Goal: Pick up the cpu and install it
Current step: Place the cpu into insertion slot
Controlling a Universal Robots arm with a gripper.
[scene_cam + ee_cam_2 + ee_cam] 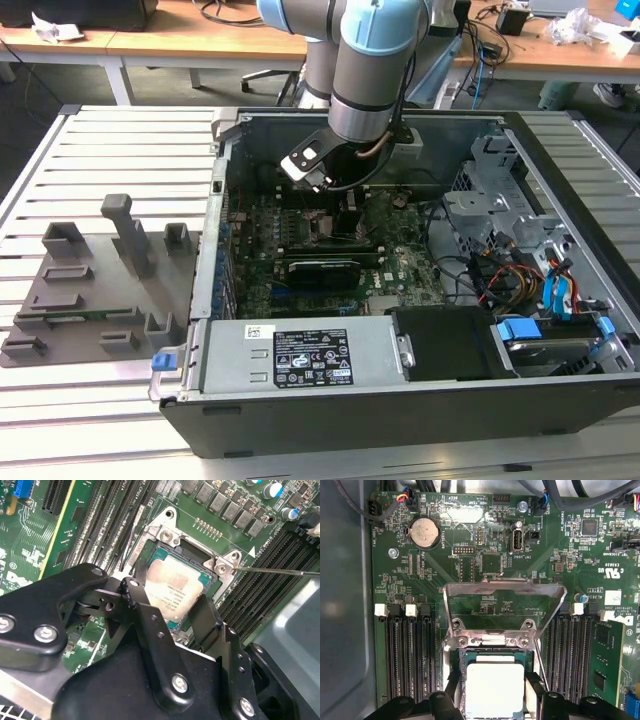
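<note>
The cpu (175,585) (495,687), a flat square chip with a pale silver top, lies level within the black and metal socket (167,530) on the green motherboard. My gripper (169,596) (493,686) stands directly over it, its black fingers (134,592) part open on either side of the chip. The socket's metal load plate (505,587) is swung up and open beyond the chip. In the exterior view the arm reaches down into the open computer case, with the gripper (338,200) low over the board.
Rows of memory slots (410,655) flank the socket on both sides. The thin retention lever (280,571) sticks out beside it. A power supply (300,355), drive cage and loose cables (500,270) crowd the case. A grey tray with upright blocks (90,290) lies outside on the exterior view's left.
</note>
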